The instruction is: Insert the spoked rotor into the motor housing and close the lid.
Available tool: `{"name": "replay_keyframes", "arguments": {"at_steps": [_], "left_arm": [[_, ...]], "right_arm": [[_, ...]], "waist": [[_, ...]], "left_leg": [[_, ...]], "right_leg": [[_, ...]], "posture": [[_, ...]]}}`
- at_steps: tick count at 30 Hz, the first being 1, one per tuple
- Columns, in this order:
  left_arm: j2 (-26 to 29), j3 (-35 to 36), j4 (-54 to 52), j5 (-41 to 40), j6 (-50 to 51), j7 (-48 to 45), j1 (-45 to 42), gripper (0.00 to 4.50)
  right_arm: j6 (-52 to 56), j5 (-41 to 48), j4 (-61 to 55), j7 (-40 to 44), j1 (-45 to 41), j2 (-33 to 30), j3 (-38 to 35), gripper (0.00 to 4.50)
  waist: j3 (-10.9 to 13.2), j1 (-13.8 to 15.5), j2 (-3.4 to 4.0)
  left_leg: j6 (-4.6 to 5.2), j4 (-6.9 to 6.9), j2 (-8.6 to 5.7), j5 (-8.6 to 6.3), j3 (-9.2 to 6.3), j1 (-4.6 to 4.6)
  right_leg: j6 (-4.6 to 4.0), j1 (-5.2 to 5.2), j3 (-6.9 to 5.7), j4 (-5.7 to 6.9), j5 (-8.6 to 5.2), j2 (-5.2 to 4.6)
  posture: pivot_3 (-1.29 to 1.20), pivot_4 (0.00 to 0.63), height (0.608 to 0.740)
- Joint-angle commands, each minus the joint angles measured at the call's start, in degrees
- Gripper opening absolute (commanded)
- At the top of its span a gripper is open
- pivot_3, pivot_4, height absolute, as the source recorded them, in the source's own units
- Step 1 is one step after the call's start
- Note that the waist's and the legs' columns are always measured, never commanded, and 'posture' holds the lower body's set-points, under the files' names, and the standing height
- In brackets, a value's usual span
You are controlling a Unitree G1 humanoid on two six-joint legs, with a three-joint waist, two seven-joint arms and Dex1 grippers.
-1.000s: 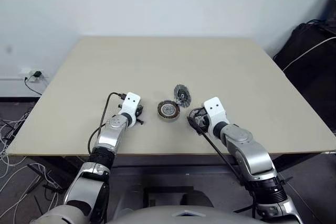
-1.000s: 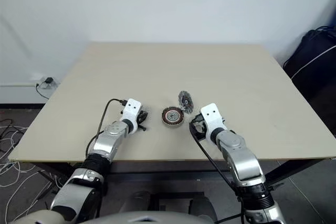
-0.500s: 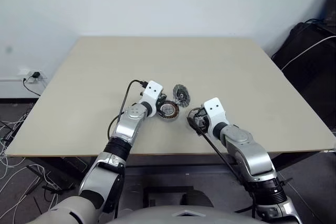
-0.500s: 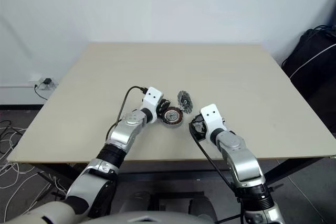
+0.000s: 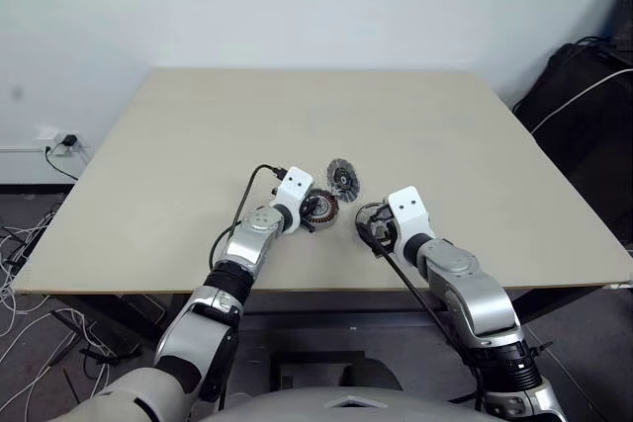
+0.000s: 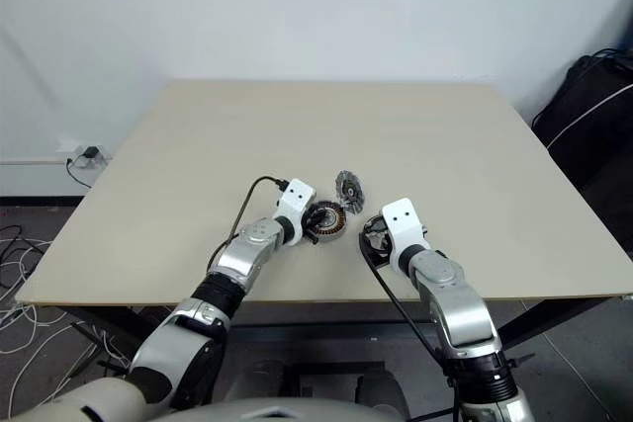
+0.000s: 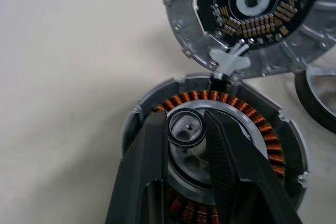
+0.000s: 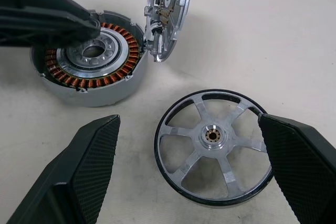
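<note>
On my left wrist camera, the left gripper [image 7: 195,129] has its two black fingers [image 7: 227,156] set close together above the motor housing [image 7: 157,109], one on each side of a small separate ring. They stand only narrowly apart, straddling that ring; I cannot tell whether they actually pinch it or just bracket it. Around them I see the housing's contents: a ring of copper-brown windings circling the silver middle, all sitting inside the shallow metal cup.

The lid [image 7: 247,19] stands tilted up at the housing's far edge, joined to it by a small white tab, its inner face with a dark centre and rows of small parts turned toward my left camera.

On the right wrist camera, the right gripper [image 8: 195,167] has its fingers [image 8: 84,166] spread wide. The spoked rotor [image 8: 212,146] lies flat on the table [image 5: 445,126] between them, not touched by either finger. It is a silver wheel with a dark outer band, several spokes and a brass-toned hub, and it sits outside the housing, just beside it.

From the head camera I see the housing [image 5: 318,207] near the front middle of the tan table, the lid [image 5: 342,177] upright behind it, my left gripper [image 5: 305,212] over it from the left and my right gripper [image 5: 371,229] just to its right.
</note>
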Motion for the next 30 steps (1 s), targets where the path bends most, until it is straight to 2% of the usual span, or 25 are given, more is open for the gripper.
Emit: {"name": "replay_keyframes", "arguments": {"at_steps": [1,5,14,18,19,24,27,29,30], "left_arm": [[-0.5,-0.1,-0.3,0.3,-1.5,-0.2,-2.1,0.67],[-0.5,0.1,0.7,0.1,-1.5,-0.3,-2.6,0.67],[-0.6,0.5,1.2,-0.1,-2.3,0.1,-3.0,3.66],[-0.1,1.5,-1.6,-0.8,-2.6,0.5,-2.3,3.66],[0.2,1.9,-2.4,-1.0,-2.6,0.7,-2.0,3.22],[2.4,3.8,-8.7,-1.7,-1.7,1.2,1.0,1.66],[4.8,4.7,-14.2,-2.0,-0.6,1.5,4.6,0.66],[6.3,5.2,-17.8,-1.9,0.2,1.6,7.5,0.04],[7.0,5.4,-19.5,-1.9,0.6,1.6,9.0,0.00]], "right_arm": [[-0.6,0.1,-2.7,-0.4,-0.7,0.1,-1.4,4.50],[-0.7,0.1,-2.8,-0.5,-0.6,0.2,-1.5,4.50],[-0.7,0.0,-2.8,-0.7,-0.7,0.3,-1.7,4.50],[-0.7,-0.1,-2.8,-0.6,-0.7,0.4,-1.4,4.50],[-0.7,-0.1,-2.7,-0.6,-0.7,0.4,-1.4,4.50],[-0.6,0.2,-2.2,0.5,-1.2,0.4,-0.5,4.50],[-0.3,0.7,-2.4,1.9,-1.6,0.2,0.3,3.84],[0.0,1.3,-2.9,3.4,-2.1,-0.1,1.0,3.25],[0.3,1.5,-3.3,4.1,-2.4,-0.3,1.5,2.88]], "waist": [[0.0,0.0,0.00],[0.0,0.0,0.00],[0.0,0.0,0.00],[0.0,0.0,0.00],[0.0,0.0,0.00],[0.0,-0.1,0.00],[0.0,-0.2,0.02],[0.0,-0.2,0.03],[0.0,-0.2,0.03]], "left_leg": [[0.00,0.00,0.00,0.00,0.00,0.00],[0.00,0.00,0.00,0.00,0.00,0.00],[0.01,0.00,-0.01,0.00,0.00,-0.01],[0.01,0.00,-0.01,0.00,0.00,-0.01],[0.01,0.00,-0.01,-0.01,0.00,-0.01],[0.00,-0.01,0.00,-0.01,0.00,-0.01],[0.00,-0.02,0.02,-0.01,0.00,0.00],[0.00,-0.03,0.03,-0.01,0.01,0.00],[0.00,-0.03,0.03,-0.01,0.00,0.00]], "right_leg": [[0.00,0.00,0.00,0.00,0.00,-0.01],[0.00,0.00,0.00,0.00,0.00,-0.02],[0.00,-0.01,0.00,0.00,0.00,-0.02],[0.00,0.00,0.00,0.00,0.00,-0.03],[0.00,-0.01,0.00,0.00,0.00,-0.03],[-0.01,-0.02,0.02,0.00,0.00,-0.05],[-0.02,-0.03,0.03,0.00,0.00,-0.05],[-0.03,-0.05,0.04,0.01,0.00,-0.05],[-0.04,-0.04,0.04,0.01,-0.01,-0.05]], "posture": [[0.00,0.000,0.740],[0.00,0.000,0.740],[0.00,0.000,0.740],[0.00,0.000,0.740],[0.00,0.000,0.740],[0.00,0.000,0.740],[0.00,0.000,0.740],[0.00,0.000,0.740],[0.00,0.000,0.740]]}}
